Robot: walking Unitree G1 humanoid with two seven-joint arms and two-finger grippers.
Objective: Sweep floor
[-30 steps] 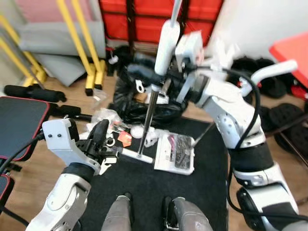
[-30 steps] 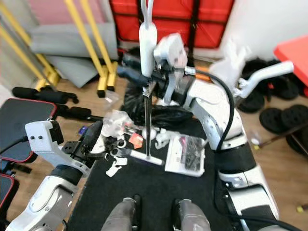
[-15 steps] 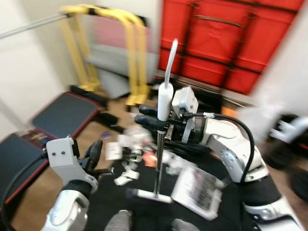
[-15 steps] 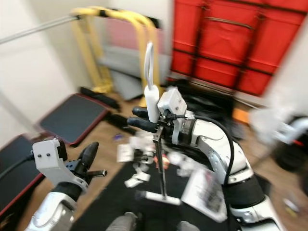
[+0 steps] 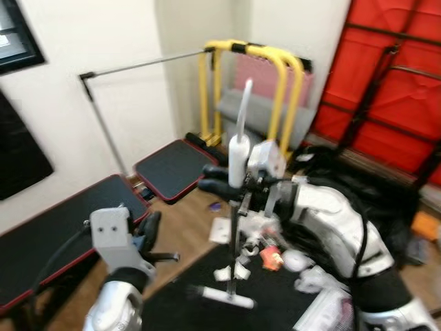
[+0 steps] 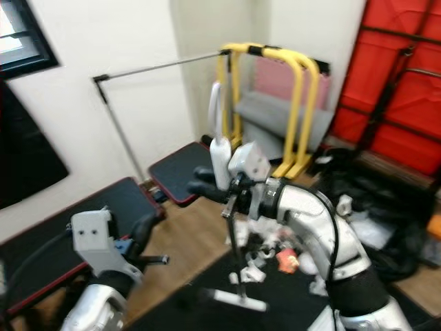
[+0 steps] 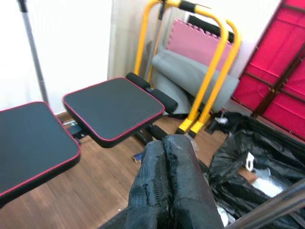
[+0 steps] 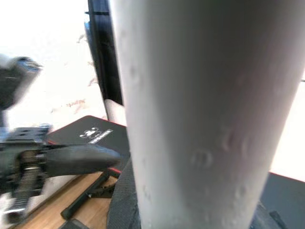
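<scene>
**Broom upright in the right gripper, litter just past its head**

Your right gripper (image 5: 217, 185) is clenched around the broom (image 5: 238, 148), whose long axis stands near vertical, head resting on the black mat (image 5: 179, 307). The scraps (image 5: 272, 256) lie just beyond the head, toward the right arm's side. Your left gripper (image 7: 167, 183), its 2 fingers pressed together and empty, hangs apart from the handle.

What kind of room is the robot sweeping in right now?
Most likely a home gym or workout room. Black padded weight benches with red trim stand on the wood floor, a yellow steel rack stands against the wall with pink foam mats behind it, and big red panels with a dark metal frame line the far wall.
</scene>
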